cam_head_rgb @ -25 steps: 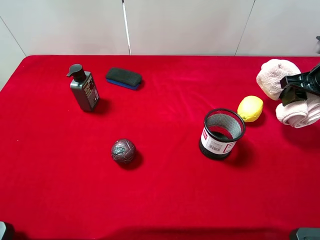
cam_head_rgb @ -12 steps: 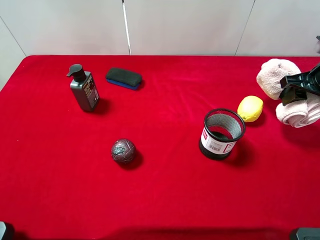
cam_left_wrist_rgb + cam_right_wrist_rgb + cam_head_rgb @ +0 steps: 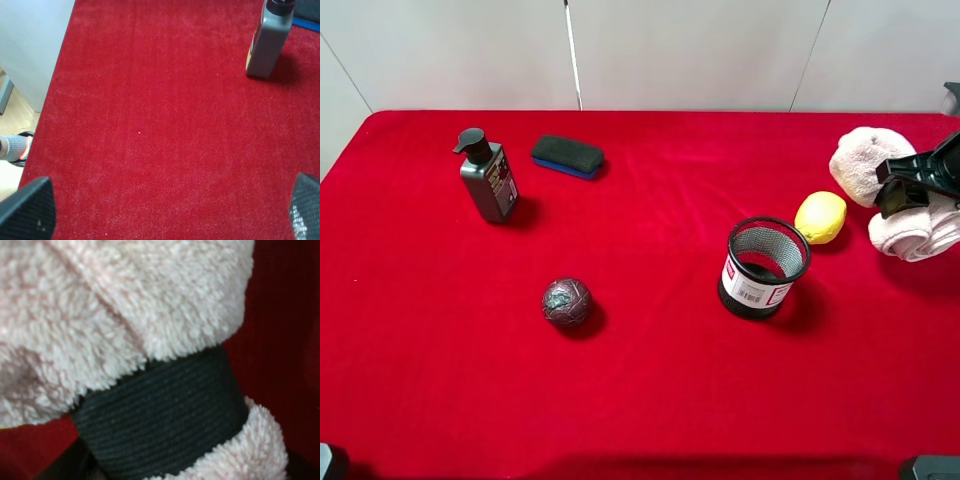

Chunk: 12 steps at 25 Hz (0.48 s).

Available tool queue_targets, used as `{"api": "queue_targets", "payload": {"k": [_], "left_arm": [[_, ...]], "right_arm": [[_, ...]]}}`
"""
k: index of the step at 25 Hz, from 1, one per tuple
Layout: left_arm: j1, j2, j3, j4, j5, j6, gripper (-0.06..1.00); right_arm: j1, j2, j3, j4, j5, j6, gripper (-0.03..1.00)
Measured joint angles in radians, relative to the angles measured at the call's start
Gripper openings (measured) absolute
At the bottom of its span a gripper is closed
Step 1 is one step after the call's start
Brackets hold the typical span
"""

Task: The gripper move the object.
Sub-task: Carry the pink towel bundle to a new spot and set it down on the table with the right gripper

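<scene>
**A:** What lies nearest on the red counter (image 3: 650, 400)?

**B:** A dark metallic ball (image 3: 567, 302), in front of the black mesh cup (image 3: 763, 267) and to its left. The left gripper (image 3: 165, 212) has its fingers (image 3: 25, 212) released and spread wide.

**A:** And farther back?

**B:** A lemon (image 3: 821, 217) sits just behind the cup, to its right. Farther right, the right gripper (image 3: 895, 188) is clenched around the middle of the pink towel roll (image 3: 860, 155). Far left of the cup stand a grey pump bottle (image 3: 487, 180) and an eraser (image 3: 567, 156).

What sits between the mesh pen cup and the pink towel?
A yellow lemon lies between the mesh pen cup and the pink towel; the exterior high view shows it.
</scene>
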Motion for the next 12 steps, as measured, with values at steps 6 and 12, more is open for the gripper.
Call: {"api": "queue_targets", "payload": {"k": [6,12], "left_arm": [[0.0,0.0,0.0,0.0,0.0,0.0,0.92],[0.0,0.0,0.0,0.0,0.0,0.0,0.92]], "right_arm": [[0.0,0.016,0.0,0.001,-0.018,-0.003,0.39],[0.0,0.047,0.0,0.001,-0.018,-0.007,0.39]]}}
